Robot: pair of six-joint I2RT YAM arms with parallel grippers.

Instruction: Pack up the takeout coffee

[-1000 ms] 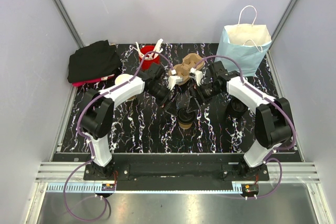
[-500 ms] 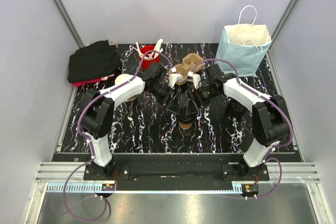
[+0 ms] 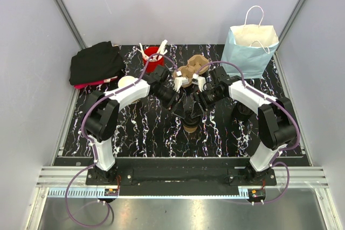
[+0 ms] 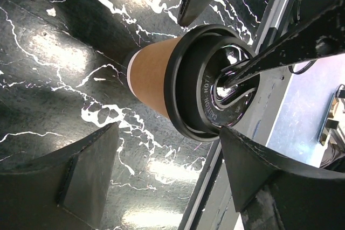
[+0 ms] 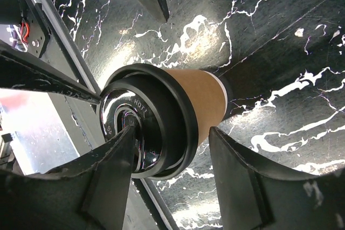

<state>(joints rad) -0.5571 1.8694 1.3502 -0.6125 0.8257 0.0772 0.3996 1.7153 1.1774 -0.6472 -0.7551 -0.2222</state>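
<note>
Nothing packed yet: the takeout coffee cup (image 4: 153, 74) stands on the table (image 3: 140, 127), with both arms reaching in on it.

The cup is upright with its black lid (image 4: 186, 95) on. It stands between the arms, near but not in the pulp carrier (image 3: 193, 67) and well apart from the blue paper bag (image 3: 245, 57). Lidding looks done, so lifting and stowing are left to you. Your left gripper (image 4: 168, 130) stands wide, one finger at the edge of the cup's lid, holding nothing. Your right gripper (image 5: 171, 131) has one finger on top of the lid, the other off beside the cup. Count: one lidded cup, one bag, one carrier, one red cup (image 3: 151, 54) of white utensils, one black cloth (image 3: 97, 64), and one pale round thing (image 3: 125, 82) half hidden by the left arm.
</note>
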